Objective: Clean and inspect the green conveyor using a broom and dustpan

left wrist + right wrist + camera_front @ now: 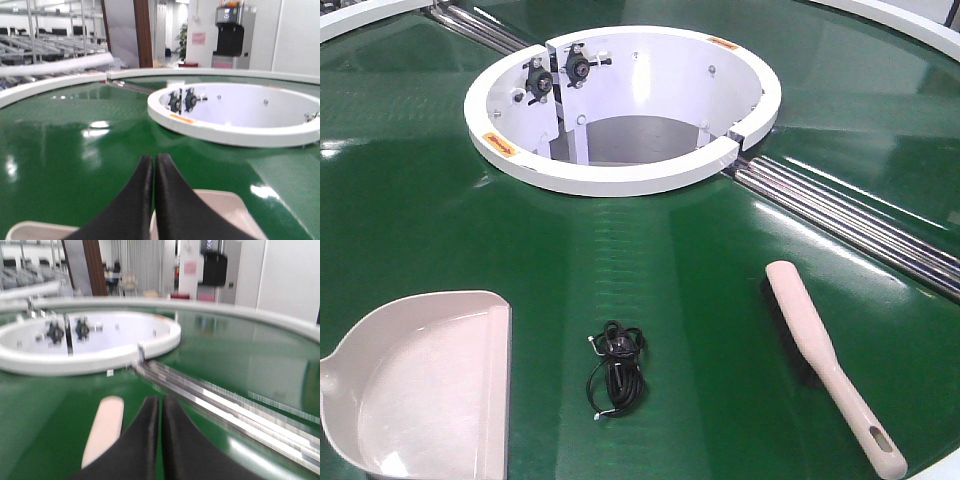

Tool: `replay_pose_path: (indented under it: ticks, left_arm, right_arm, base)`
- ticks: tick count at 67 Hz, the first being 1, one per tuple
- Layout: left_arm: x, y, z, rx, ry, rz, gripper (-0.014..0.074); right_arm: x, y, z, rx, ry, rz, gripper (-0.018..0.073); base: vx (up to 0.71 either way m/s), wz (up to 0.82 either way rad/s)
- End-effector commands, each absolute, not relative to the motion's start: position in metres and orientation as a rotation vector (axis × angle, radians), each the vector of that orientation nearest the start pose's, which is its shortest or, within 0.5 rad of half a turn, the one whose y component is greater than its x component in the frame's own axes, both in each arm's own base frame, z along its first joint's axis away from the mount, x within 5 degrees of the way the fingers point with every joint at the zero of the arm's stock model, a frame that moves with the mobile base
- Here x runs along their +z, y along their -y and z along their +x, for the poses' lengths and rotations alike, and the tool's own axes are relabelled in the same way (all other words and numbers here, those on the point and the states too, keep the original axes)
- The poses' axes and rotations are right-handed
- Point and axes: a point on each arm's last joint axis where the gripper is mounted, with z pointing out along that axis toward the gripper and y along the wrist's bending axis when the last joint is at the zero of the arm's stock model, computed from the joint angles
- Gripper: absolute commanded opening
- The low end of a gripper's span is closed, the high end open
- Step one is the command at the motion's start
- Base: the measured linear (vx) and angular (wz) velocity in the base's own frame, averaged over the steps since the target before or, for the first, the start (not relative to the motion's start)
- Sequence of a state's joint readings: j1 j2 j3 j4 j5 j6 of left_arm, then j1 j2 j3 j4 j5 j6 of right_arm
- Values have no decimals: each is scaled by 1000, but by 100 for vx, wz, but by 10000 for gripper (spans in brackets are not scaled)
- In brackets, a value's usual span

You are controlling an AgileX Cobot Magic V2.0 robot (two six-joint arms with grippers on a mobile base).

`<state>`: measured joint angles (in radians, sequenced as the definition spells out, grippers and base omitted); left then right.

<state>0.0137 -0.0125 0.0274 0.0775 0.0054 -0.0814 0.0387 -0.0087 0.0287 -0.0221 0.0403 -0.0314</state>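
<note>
Front view: the dustpan (430, 390) lies low left on the green conveyor (670, 270), its handle cut by the frame edge. The broom (830, 365) lies angled on the right with its bristles half hidden beneath, and a coiled black cable (615, 370) sits between them. The white ring hub (620, 180) and silver rollers (850, 215) lie beyond. Left wrist: the left tool (154, 159), fingers pressed together, hangs over the mostly hidden dustpan. Right wrist, blurred: the right tool (161, 400), fingers together, sits beside what is probably the broom's end.
</note>
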Motion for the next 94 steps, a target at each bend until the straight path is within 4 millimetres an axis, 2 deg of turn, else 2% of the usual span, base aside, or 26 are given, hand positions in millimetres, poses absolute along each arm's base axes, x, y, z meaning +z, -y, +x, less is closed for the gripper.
replay_pose_path:
  ticks: [1, 10, 16, 22, 27, 33, 40, 46, 52, 59, 63, 68, 76, 82, 86, 89, 94]
  left_arm:
    - [216, 0, 53, -23, -1329, -21, -22]
    - [242, 2, 43, -37, -1028, -2, -22]
    - [265, 2, 35, -37, -929, 4, -22]
    - [292, 3, 29, -9, -944, 24, -22]
    - [325, 3, 20, 31, -944, 47, -22]
    - [362, 3, 13, 46, -918, 50, -22]
    - [394, 1, 18, 55, -985, 37, -22]
    - [413, -1, 34, 69, -1137, 20, -21]
    - [420, -3, 57, 79, -1305, 5, -7]
    - [416, -5, 83, 83, -1444, -1, 44]
    - [411, -5, 93, 83, -1495, -2, 90]
    - [406, -5, 105, 82, -1550, -4, 191]
    - [401, -4, 110, 38, -1599, -30, 419]
    - [400, -4, 110, 33, -1610, -31, 578]
    - [400, -4, 110, 34, -1612, -31, 679]
    - [400, -4, 110, 34, -1612, -31, 719]
    - [400, -4, 110, 34, -1612, -31, 712]
  right_arm:
    - [221, -2, 53, -5, -1291, -60, -8]
    - [243, -2, 48, -13, -1192, -64, -6]
    - [266, -3, 41, -29, -1122, -75, -5]
    - [299, -2, 31, -19, -1039, -64, -6]
    - [322, -2, 27, 13, -1004, -45, -6]
    - [343, -2, 32, 27, -1049, -35, -6]
    - [360, -2, 49, 22, -1178, -35, -6]
    - [371, -3, 67, 19, -1293, -35, -1]
    - [378, -3, 88, 21, -1385, -33, 16]
    - [381, -4, 108, 38, -1449, -20, 90]
    - [380, -4, 116, 43, -1467, -17, 177]
    - [378, -5, 121, 44, -1483, -16, 314]
    - [377, -5, 122, 27, -1488, -31, 564]
    - [378, -5, 122, 15, -1485, -43, 682]
    - [378, -5, 122, 14, -1485, -44, 721]
    - [377, -5, 123, 14, -1488, -44, 728]
    - [377, -5, 123, 30, -1497, -31, 722]
  base:
    - [0, 0]
    - [0, 0]
    - [0, 0]
    - [0, 0]
    - [0, 0]
    - [0, 0]
    - [0, 0]
    - [0, 0]
    - [0, 0]
    - [0, 0]
    - [0, 0]
    - [0, 0]
    - [0, 0]
    - [0, 0]
    - [0, 0]
    - [0, 0]
    - [0, 0]
